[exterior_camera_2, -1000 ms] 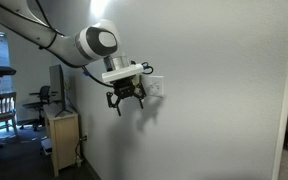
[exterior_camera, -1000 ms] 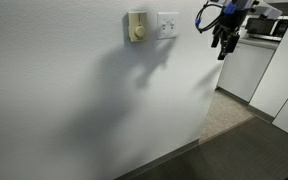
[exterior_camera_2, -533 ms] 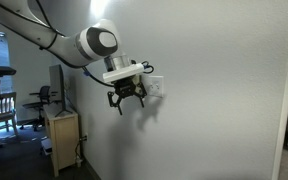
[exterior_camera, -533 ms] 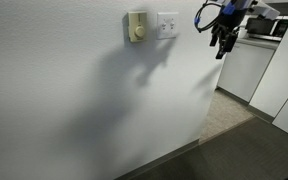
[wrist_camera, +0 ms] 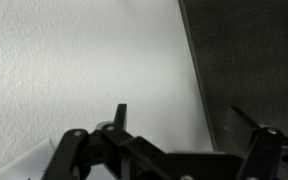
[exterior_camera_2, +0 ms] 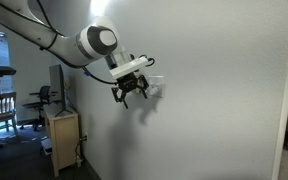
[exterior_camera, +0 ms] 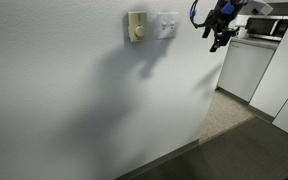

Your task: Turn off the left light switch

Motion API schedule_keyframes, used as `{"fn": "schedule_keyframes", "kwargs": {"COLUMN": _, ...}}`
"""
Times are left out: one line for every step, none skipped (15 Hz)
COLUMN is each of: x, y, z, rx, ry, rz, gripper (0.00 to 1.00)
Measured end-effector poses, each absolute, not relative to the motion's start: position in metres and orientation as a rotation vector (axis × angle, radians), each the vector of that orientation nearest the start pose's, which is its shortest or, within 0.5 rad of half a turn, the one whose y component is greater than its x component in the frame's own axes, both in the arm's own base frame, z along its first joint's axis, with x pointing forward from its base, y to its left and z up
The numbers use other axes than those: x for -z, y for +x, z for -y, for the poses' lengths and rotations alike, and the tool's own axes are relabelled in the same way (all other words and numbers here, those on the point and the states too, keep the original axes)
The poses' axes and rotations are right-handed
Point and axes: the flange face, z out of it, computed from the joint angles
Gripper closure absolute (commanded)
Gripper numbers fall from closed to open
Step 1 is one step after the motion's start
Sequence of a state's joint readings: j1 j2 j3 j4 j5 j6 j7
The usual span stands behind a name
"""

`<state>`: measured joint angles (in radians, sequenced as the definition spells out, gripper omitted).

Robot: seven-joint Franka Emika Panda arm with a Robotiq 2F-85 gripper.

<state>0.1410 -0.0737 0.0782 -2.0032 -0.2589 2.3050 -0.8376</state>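
Status: the press has not been made. The left switch (exterior_camera: pixel 163 24) sits in the white plate (exterior_camera: pixel 168 24) high on the wall (exterior_camera: pixel 74 90), just beside the cream plate (exterior_camera: pixel 136 26) with the round knob. In the pictures the switch is too small to tell which way its rocker is set. The gripper (exterior_camera: pixel 217 38) hangs in the air beside the white plate, out from the wall, and touches neither the plate nor the wall. In an exterior view it lies near the plate, with a gap showing between them. The wrist view shows the fingers spread with nothing between them. It also shows bare wall and a dark strip, with a corner of the white plate in sight at the bottom left. Judged from this, all of the contact work is left: bring one fingertip in line with the left switch, close the gap, press the rocker over without catching its neighbour, then back away.
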Motion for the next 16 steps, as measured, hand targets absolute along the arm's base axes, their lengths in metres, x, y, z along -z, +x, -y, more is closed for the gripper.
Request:
{"fn": "schedule_keyframes", "kwargs": {"x": -0.532, "y": 0.558, "z": -0.121, "rx": 0.514, "ry": -2.795, "rz": 2.009, "gripper": 0.00}}
{"fn": "schedule_keyframes", "kwargs": {"x": -0.534, "y": 0.559, "z": -0.124, "rx": 0.529, "ry": -2.751, "rz": 2.081, "gripper": 0.00}}
{"fn": "schedule_keyframes", "kwargs": {"x": -0.536, "y": 0.560, "z": -0.127, "rx": 0.551, "ry": -2.705, "rz": 2.148, "gripper": 0.00}}
{"fn": "schedule_keyframes", "kwargs": {"x": -0.538, "y": 0.561, "z": -0.132, "rx": 0.580, "ry": -2.656, "rz": 2.210, "gripper": 0.00}}
{"fn": "schedule_keyframes", "kwargs": {"x": -0.539, "y": 0.561, "z": -0.136, "rx": 0.601, "ry": -2.622, "rz": 2.250, "gripper": 0.00}}
{"fn": "schedule_keyframes", "kwargs": {"x": -0.539, "y": 0.561, "z": -0.139, "rx": 0.609, "ry": -2.604, "rz": 2.269, "gripper": 0.00}}
{"fn": "schedule_keyframes", "kwargs": {"x": -0.539, "y": 0.561, "z": -0.140, "rx": 0.610, "ry": -2.598, "rz": 2.275, "gripper": 0.00}}
{"fn": "schedule_keyframes", "kwargs": {"x": -0.538, "y": 0.561, "z": -0.141, "rx": 0.610, "ry": -2.597, "rz": 2.278, "gripper": 0.00}}
{"fn": "schedule_keyframes", "kwargs": {"x": -0.538, "y": 0.561, "z": -0.141, "rx": 0.610, "ry": -2.596, "rz": 2.279, "gripper": 0.00}}
{"fn": "schedule_keyframes", "kwargs": {"x": -0.539, "y": 0.561, "z": -0.141, "rx": 0.610, "ry": -2.596, "rz": 2.280, "gripper": 0.00}}
{"fn": "schedule_keyframes", "kwargs": {"x": -0.538, "y": 0.561, "z": -0.141, "rx": 0.609, "ry": -2.597, "rz": 2.277, "gripper": 0.00}}
{"fn": "schedule_keyframes", "kwargs": {"x": -0.538, "y": 0.561, "z": -0.143, "rx": 0.612, "ry": -2.601, "rz": 2.271, "gripper": 0.00}}
{"fn": "schedule_keyframes", "kwargs": {"x": -0.538, "y": 0.560, "z": -0.147, "rx": 0.613, "ry": -2.597, "rz": 2.287, "gripper": 0.00}}
{"fn": "schedule_keyframes", "kwargs": {"x": -0.539, "y": 0.558, "z": -0.155, "rx": 0.621, "ry": -2.584, "rz": 2.323, "gripper": 0.00}}
{"fn": "schedule_keyframes", "kwargs": {"x": -0.540, "y": 0.556, "z": -0.165, "rx": 0.639, "ry": -2.560, "rz": 2.373, "gripper": 0.00}}
{"fn": "schedule_keyframes", "kwargs": {"x": -0.541, "y": 0.556, "z": -0.177, "rx": 0.660, "ry": -2.530, "rz": 2.424, "gripper": 0.00}}
